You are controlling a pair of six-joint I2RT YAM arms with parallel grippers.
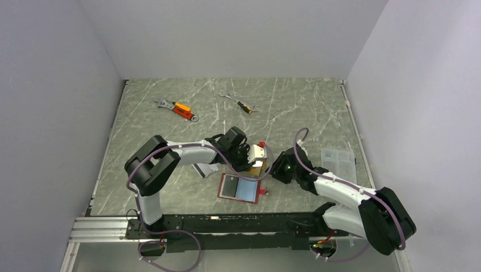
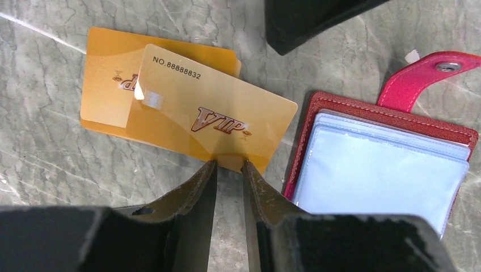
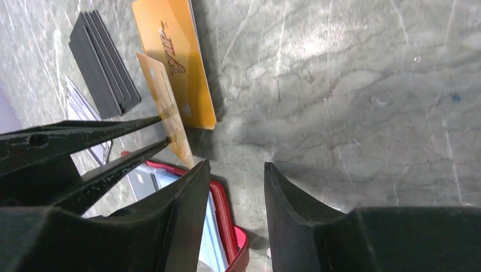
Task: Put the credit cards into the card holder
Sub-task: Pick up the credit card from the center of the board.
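Left arm: my left gripper pressed on the gold card at a long edge, jaws narrow. The open card holder lay just beside it, rightward in the wrist view. My right gripper stood parted and empty.

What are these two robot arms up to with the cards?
The left arm's jaws press on the edge of a thin orange-gold VIP card, tilted over a second gold card lying on the marble-patterned table. Beside it lies an open red leather-like card holder with pale blue pockets. The right arm's jaws hover open and empty nearby. That card is not yet in the holder.
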